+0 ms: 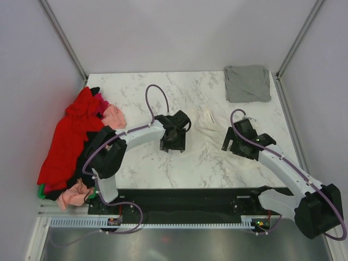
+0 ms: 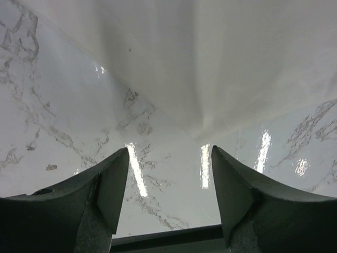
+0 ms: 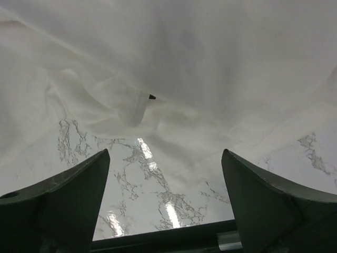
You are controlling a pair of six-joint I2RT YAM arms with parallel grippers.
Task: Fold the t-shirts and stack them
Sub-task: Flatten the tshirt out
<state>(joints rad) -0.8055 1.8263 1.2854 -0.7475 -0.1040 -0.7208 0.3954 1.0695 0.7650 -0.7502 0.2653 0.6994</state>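
Marble table (image 1: 142,169) is seen under both pincers. The left gripper (image 2: 169,157) and the right gripper (image 3: 166,158) are held with jaws apart. The white t-shirt (image 1: 209,122) is spread between them, its edge just ahead of each pair of fingertips.

**Inspector A:** Left arm (image 1: 133,136), status?

**Inspector B:** Elbow sharply bent, forearm reaching rightward. The left gripper (image 1: 174,149) points downward, fingers (image 2: 113,184) spread apart, nothing between them.

**Inspector A:** Right arm (image 1: 283,166)?

**Inspector B:** Extended forward and leftward from its base. The right gripper (image 1: 229,149) tilts downward, jaws likewise wide, nothing held.

**Inspector A:** Spacing?

**Inspector B:** The two grippers sit roughly level, well apart.
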